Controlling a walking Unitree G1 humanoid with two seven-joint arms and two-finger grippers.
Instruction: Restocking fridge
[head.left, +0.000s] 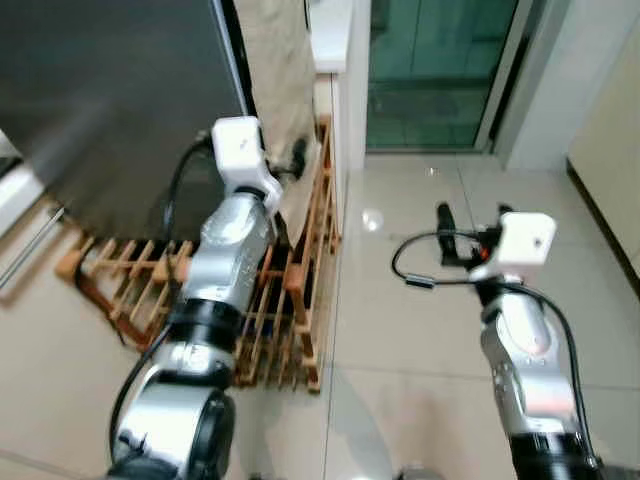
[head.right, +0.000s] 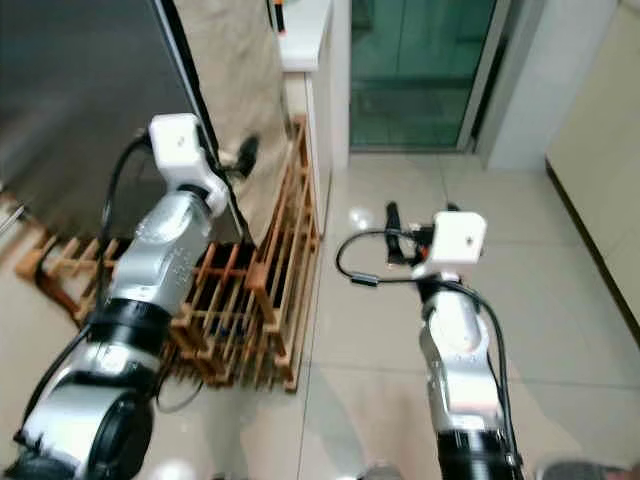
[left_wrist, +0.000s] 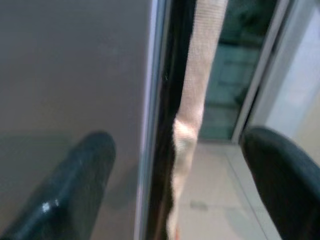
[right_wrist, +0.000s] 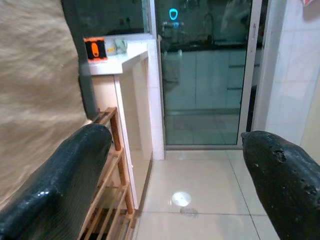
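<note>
The fridge's dark grey door (head.left: 110, 90) fills the upper left, and its metal edge (left_wrist: 152, 100) runs straight up in the left wrist view. My left gripper (left_wrist: 175, 150) is open at that edge: one finger (left_wrist: 75, 185) lies against the door face, the other (left_wrist: 285, 180) stands out past it. A beige cloth strip (left_wrist: 197, 90) hangs between them. My right gripper (head.left: 473, 215) is open over the tiled floor to the right, with nothing between its fingers.
A wooden slatted rack (head.left: 290, 300) stands on the floor beside and below the fridge, under my left arm. Beige fabric (head.left: 280, 70) covers the side next to the door. A white counter (right_wrist: 125, 60) carries an orange object (right_wrist: 95, 48). A glass sliding door (head.left: 435, 70) is ahead.
</note>
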